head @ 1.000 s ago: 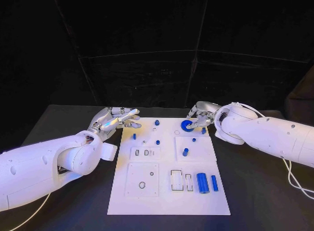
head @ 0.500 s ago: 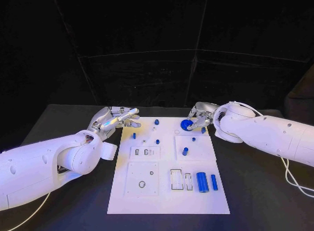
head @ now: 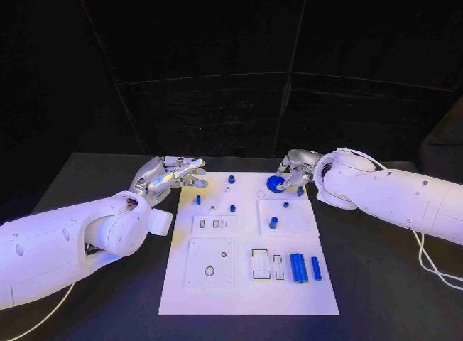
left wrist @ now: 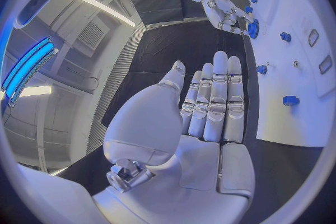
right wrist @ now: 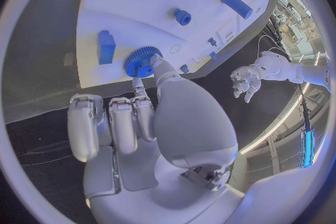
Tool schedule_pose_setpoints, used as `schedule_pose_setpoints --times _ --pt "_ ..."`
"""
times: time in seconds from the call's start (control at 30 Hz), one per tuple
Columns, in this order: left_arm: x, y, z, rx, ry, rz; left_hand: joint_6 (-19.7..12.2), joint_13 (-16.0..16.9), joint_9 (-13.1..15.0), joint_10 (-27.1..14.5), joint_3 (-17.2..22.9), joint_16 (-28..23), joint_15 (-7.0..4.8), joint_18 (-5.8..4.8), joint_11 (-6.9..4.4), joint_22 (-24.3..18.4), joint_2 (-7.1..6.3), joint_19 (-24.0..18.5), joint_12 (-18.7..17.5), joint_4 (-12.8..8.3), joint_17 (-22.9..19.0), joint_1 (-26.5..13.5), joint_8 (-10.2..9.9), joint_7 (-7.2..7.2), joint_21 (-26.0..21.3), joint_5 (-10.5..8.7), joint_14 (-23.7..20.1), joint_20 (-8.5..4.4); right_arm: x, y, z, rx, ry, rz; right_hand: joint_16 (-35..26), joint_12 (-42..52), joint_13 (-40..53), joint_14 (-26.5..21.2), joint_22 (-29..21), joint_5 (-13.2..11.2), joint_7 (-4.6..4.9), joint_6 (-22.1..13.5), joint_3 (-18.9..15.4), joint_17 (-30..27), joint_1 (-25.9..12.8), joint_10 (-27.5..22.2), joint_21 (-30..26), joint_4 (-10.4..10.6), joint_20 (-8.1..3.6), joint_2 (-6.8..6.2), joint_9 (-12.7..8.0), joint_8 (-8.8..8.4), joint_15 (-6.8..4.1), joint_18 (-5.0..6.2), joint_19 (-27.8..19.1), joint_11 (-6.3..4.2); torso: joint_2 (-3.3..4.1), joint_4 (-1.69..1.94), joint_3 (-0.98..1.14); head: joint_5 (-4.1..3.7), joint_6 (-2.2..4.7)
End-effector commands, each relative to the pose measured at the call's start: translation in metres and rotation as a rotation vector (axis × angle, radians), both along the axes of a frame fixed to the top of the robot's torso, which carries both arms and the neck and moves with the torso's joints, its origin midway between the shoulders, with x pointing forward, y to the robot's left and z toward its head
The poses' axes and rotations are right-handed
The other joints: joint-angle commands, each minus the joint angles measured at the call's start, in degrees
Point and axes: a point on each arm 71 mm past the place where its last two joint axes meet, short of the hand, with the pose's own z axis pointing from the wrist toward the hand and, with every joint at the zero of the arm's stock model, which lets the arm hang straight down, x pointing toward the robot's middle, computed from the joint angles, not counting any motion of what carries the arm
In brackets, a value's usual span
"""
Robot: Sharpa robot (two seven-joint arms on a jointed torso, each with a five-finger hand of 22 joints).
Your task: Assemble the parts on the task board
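1. Here your right hand pinches one blue toothed gear between thumb and a fingertip, at the far end of the white task board, over its right half; the right wrist view shows the gear just off the board's surface, though you cannot tell whether it touches.
2. Count on the board two blue cylinders lying side by side near the right front, a thick one and a thin one, plus several small blue pegs standing farther back.
3. Since a second ago, the right hand and gear have shifted only slightly; the left hand has stayed put.
4. Your left hand hovers beside the board's far left corner, fingers straight and together, holding nothing.
5. Around it all lies the black table; a white cable trails from the right arm.
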Motion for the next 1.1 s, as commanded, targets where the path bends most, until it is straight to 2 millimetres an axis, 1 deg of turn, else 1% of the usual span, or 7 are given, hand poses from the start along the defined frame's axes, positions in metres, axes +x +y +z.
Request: schedule_pose_setpoints --times 0.03,0.37,0.47,0.77,0.97,1.03,1.1 --pt "0.000 -0.001 0.001 -0.006 0.002 -0.013 0.02 -0.10 -0.09 -0.28 0.04 -0.34 -0.29 0.34 0.17 -0.05 0.53 0.30 -0.35 -0.37 0.08 -0.10 -0.01 0.01 -0.30 -0.02 -0.02 0.03 0.000 0.002 -0.002 -0.016 0.013 0.003 0.26 0.34 10.32 4.62 10.76 -0.08 -0.11 0.50 0.34 9.20 -0.17 2.91 0.26 -0.05 0.15 0.61 0.09 0.29 0.25 -0.71 3.36 -0.15 0.00 0.00 0.00 -0.03 -0.08" --pt "0.000 0.000 0.001 -0.004 -0.001 -0.006 -0.02 -0.11 -0.11 -0.32 0.02 -0.35 -0.27 0.33 0.20 -0.06 0.53 0.31 -0.41 -0.38 0.13 -0.14 -0.05 0.04 -0.31 -0.02 -0.02 0.03 -0.001 0.006 0.001 -0.077 -0.060 -0.004 0.36 0.66 10.81 4.69 11.52 -1.33 -0.47 1.86 0.83 9.52 -0.31 3.26 0.53 -0.43 -0.08 1.39 0.13 0.96 0.00 -0.87 3.85 -0.48 -0.02 0.00 -0.01 -0.09 -0.15" --pt "0.000 0.000 0.001 -0.004 -0.001 -0.006 -0.02 -0.11 -0.11 -0.32 0.02 -0.35 -0.27 0.33 0.20 -0.06 0.53 0.31 -0.41 -0.38 0.13 -0.14 -0.05 0.04 -0.31 -0.02 -0.02 0.03 -0.002 0.008 0.002 -0.106 -0.085 0.003 0.39 0.70 10.91 4.70 11.82 -4.00 -0.61 2.29 1.50 9.62 -0.05 3.33 0.63 -0.93 -0.23 1.70 0.03 1.07 -0.15 -0.94 4.04 -0.61 -0.02 -0.01 0.00 -0.12 -0.19" --pt "0.000 -0.001 0.001 -0.003 0.001 -0.007 -0.10 -0.14 -0.12 -0.40 0.01 -0.36 -0.26 0.33 0.23 -0.07 0.52 0.33 -0.49 -0.43 0.19 -0.13 -0.10 0.08 -0.32 -0.02 -0.01 0.03 -0.006 0.017 0.003 -0.176 -0.170 0.027 0.48 1.22 11.72 4.77 12.50 -3.76 -1.13 4.85 5.53 9.93 1.22 3.94 0.87 -2.61 -0.65 2.82 -0.03 1.73 -0.67 -1.09 4.48 -1.09 -0.06 0.06 -0.01 -0.16 -0.03" --pt "0.000 -0.001 0.001 -0.003 0.003 -0.008 -0.16 -0.16 -0.13 -0.47 0.02 -0.37 -0.25 0.32 0.25 -0.07 0.52 0.34 -0.55 -0.47 0.24 -0.10 -0.15 0.11 -0.33 -0.02 -0.01 0.04 -0.010 0.022 0.005 -0.154 -0.190 0.040 0.48 1.62 12.30 4.78 12.91 -2.06 -1.69 6.44 7.70 9.98 0.33 4.39 1.00 -2.91 -1.14 2.63 -0.14 1.84 -1.20 -1.18 4.76 -1.61 -0.05 0.04 0.01 -0.10 -0.05" --pt "0.000 -0.001 0.001 -0.002 0.003 -0.008 -0.18 -0.17 -0.14 -0.49 0.02 -0.37 -0.25 0.32 0.26 -0.08 0.53 0.35 -0.57 -0.49 0.25 -0.10 -0.16 0.12 -0.33 -0.02 -0.01 0.04 -0.011 0.023 0.006 -0.133 -0.197 0.042 0.47 1.63 12.36 4.78 12.97 -0.68 -1.79 6.77 8.83 9.95 -0.50 4.44 1.03 -2.91 -1.33 2.27 -0.27 1.56 -1.32 -1.20 4.80 -1.75 -0.04 0.00 0.02 -0.02 0.00" --pt "0.000 0.000 0.001 -0.002 0.004 -0.008 -0.20 -0.18 -0.14 -0.51 0.03 -0.37 -0.24 0.32 0.27 -0.08 0.54 0.35 -0.59 -0.50 0.27 -0.09 -0.18 0.13 -0.33 -0.02 -0.01 0.04 -0.014 0.026 0.008 -0.110 -0.223 0.049 0.46 1.68 12.45 4.78 13.00 2.40 -1.81 6.84 9.67 9.95 -1.43 4.49 1.03 -2.76 -1.41 1.55 -0.35 1.22 -1.34 -1.21 4.81 -1.78 -0.04 -0.03 0.01 0.05 0.08"
